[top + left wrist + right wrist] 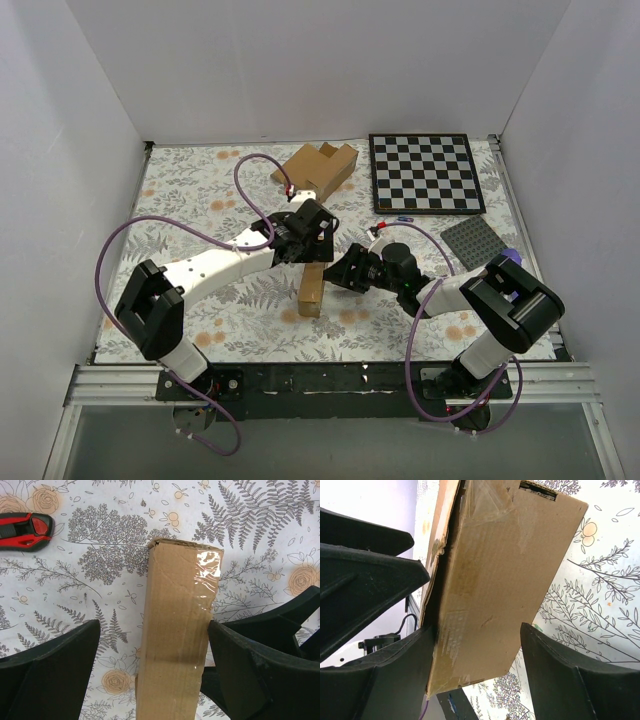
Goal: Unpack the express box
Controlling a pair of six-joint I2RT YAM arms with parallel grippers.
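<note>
The express box [312, 290] is a narrow brown taped carton standing on its long edge at the table's middle. My left gripper [305, 250] is over its far end and open. In the left wrist view the box [180, 580] lies between the fingers [240, 660]; the right finger touches its taped side and the left finger stands apart. My right gripper [340, 272] comes in from the right and is part shut on the box. In the right wrist view the box [505, 555] fills the gap, with both fingers against it.
A larger notched cardboard box [318, 168] stands at the back middle. A chessboard [425, 172] lies at the back right, with a grey pad [472, 240] in front of it. A red and black box cutter [25, 527] lies on the floral cloth.
</note>
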